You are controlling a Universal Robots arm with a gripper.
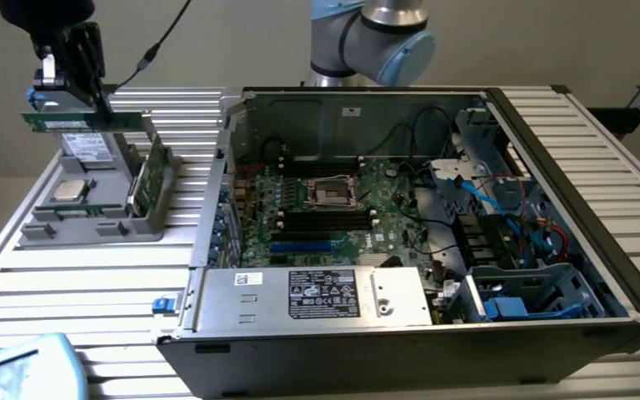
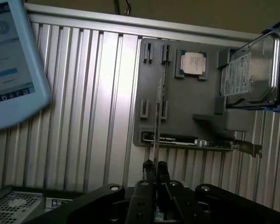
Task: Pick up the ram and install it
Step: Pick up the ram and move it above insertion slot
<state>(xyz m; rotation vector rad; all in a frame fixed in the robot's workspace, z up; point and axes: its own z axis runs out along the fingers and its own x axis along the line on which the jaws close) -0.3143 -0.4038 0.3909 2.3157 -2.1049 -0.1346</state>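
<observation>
My gripper (image 1: 73,107) hangs above the grey parts tray (image 1: 42,227) at the exterior view's left, shut on the ram (image 1: 76,122). The ram is a long thin green stick, held level and clear of the tray. In the wrist view the ram (image 2: 157,116) shows edge-on as a thin strip reaching out from between the closed fingertips of the gripper (image 2: 155,167), above the tray (image 2: 177,109). The open computer case (image 1: 587,208) lies at the exterior view's right, with the black memory slots (image 1: 326,218) on its motherboard below the processor socket (image 1: 332,192).
On the tray lie a silver processor chip (image 2: 192,63), a grey drive with a white label (image 2: 249,72) and a green expansion card (image 2: 196,141) standing on edge. A blue-rimmed tablet (image 2: 11,65) sits on the slatted table. The case's power supply (image 1: 314,296) lies at the front.
</observation>
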